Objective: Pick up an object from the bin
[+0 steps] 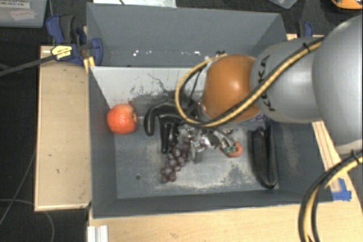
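Purple grapes (173,164) lie at the gripper (195,147), its state indiscernible, bare bin floor (133,175) leftward.

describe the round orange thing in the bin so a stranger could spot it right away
Look into the grey metal bin, at its left side near the wall. There lies the round orange fruit, just left of the black curved pieces. It alone is a bright ball; its neighbours are dark.

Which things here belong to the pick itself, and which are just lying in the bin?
Belong to the pick: tool, low over the bin's middle; purple grape bunch just beside it, likeliest target; grey bin.
Just lying about: orange round fruit, left; black curved thing; small red-and-green piece; long black object, right.
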Robot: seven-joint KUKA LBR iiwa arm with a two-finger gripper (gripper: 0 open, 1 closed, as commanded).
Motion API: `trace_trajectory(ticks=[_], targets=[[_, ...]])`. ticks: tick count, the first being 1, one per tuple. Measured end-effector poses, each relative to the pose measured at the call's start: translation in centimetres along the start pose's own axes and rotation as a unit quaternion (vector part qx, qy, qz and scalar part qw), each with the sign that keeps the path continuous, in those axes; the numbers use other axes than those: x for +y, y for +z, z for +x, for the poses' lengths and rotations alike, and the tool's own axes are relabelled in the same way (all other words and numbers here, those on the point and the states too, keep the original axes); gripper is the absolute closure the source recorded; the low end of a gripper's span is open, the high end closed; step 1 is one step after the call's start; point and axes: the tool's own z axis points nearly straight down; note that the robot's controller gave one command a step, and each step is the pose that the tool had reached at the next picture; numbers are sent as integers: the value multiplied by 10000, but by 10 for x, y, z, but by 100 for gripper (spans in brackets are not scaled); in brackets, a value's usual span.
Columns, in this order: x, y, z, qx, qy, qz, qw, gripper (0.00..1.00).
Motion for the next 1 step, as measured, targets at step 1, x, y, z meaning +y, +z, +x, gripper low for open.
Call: trace_trajectory(ticks=[1], targets=[[0, -34, 2, 38, 16, -1, 10000, 100]])
